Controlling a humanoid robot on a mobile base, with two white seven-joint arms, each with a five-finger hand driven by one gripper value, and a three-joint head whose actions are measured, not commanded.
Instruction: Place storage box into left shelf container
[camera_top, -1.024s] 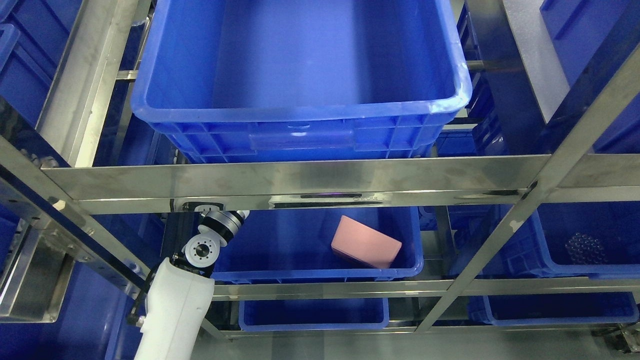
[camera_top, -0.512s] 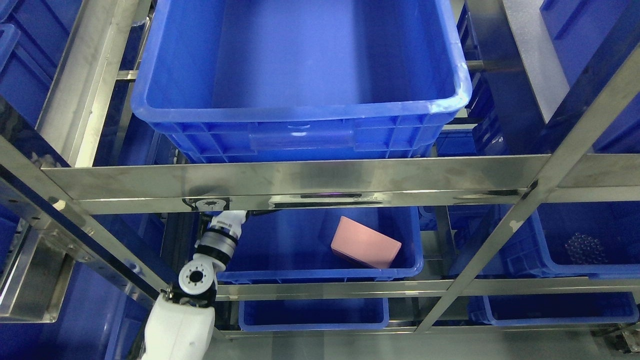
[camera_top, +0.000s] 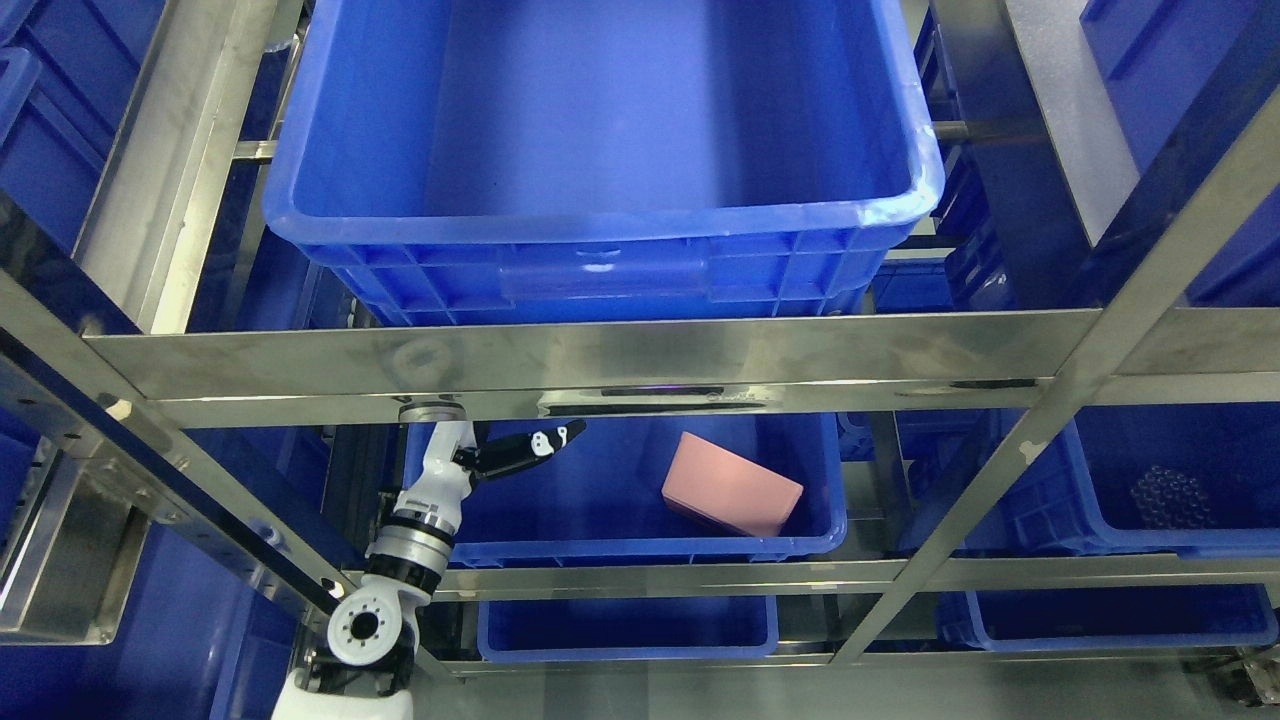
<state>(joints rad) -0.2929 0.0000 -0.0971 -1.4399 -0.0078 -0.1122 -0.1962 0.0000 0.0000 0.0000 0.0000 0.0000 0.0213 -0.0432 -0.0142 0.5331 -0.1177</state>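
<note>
A pink storage box (camera_top: 732, 485) lies tilted inside the blue container (camera_top: 640, 548) on the middle shelf level, toward its right side. My left hand (camera_top: 500, 455) comes up from the lower left on a white arm and sits over the left part of that container, well left of the pink box and not touching it. Its black fingers (camera_top: 545, 443) are extended and hold nothing. The upper part of the hand is hidden behind the steel shelf beam (camera_top: 600, 365). The right hand is out of view.
A large empty blue bin (camera_top: 600, 250) sits on the upper level. Another blue bin (camera_top: 625, 630) is below. A bin at right (camera_top: 1150, 540) holds a cluster of small shiny balls (camera_top: 1170, 497). Steel uprights and diagonal rails (camera_top: 1010, 470) frame the openings.
My left arm has drawn back downward. The hand, hidden behind the beam before, now shows with fingers extended. The pink box has not moved.
</note>
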